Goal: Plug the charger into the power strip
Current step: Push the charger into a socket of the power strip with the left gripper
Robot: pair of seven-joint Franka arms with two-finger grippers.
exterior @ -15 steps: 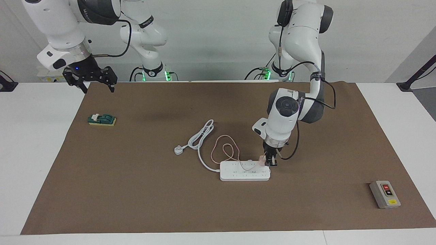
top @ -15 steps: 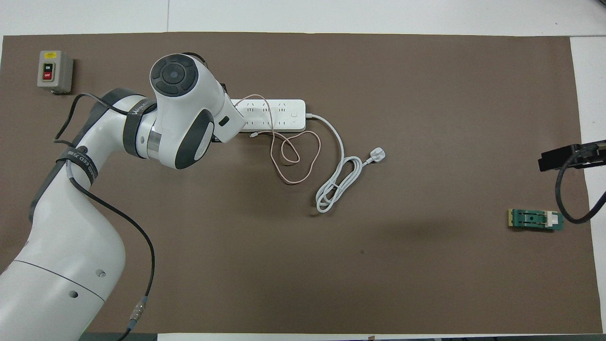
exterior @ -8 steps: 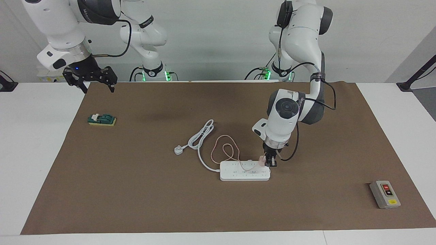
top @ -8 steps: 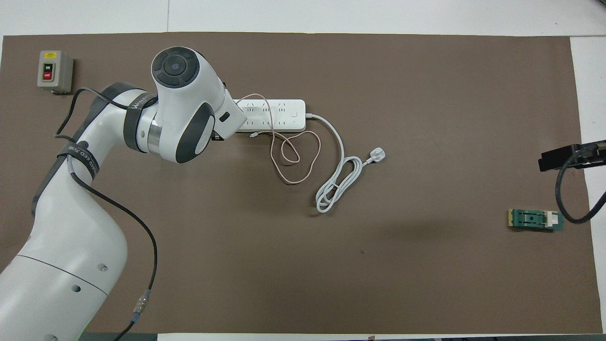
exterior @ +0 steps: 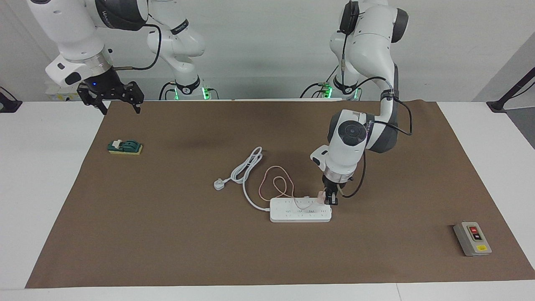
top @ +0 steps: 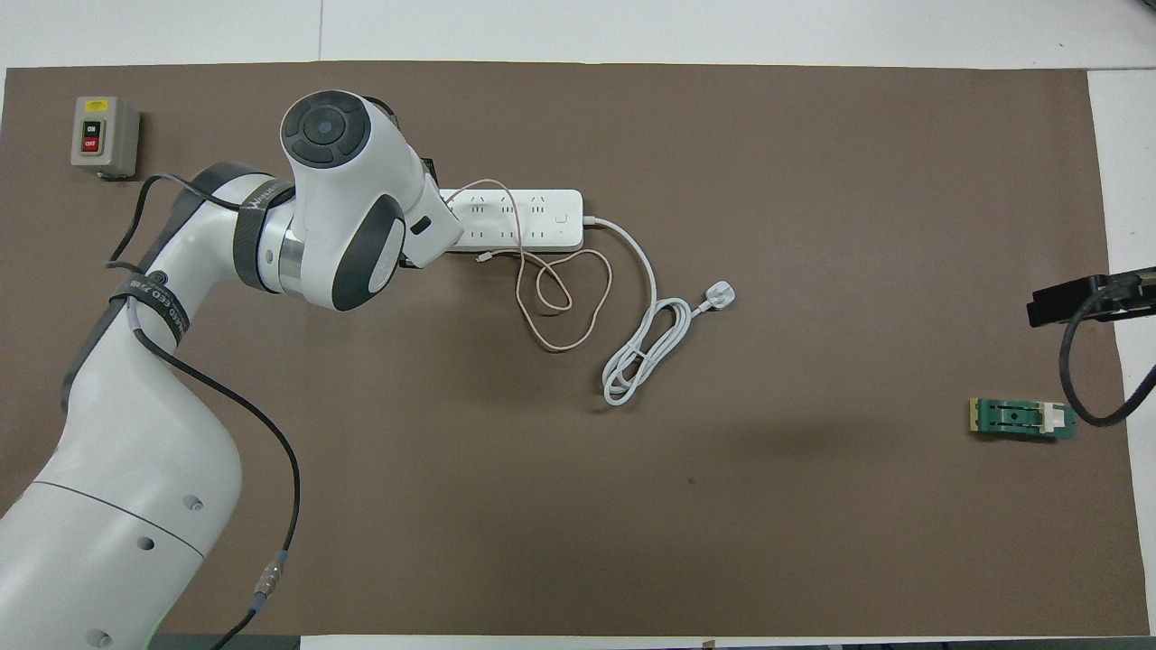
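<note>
My left gripper (exterior: 330, 197), clamped on the charger (exterior: 321, 196), is still over the strip (exterior: 300, 210) at its left-arm end, at 3 o'clock. I judge it not yet seated. The right gripper (exterior: 120, 105) waits, fingers apart.

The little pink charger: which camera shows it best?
The facing view: the charger sits in the left gripper at the power strip's end. In the overhead view the left arm's wrist hides it; only its pink cable shows.
</note>
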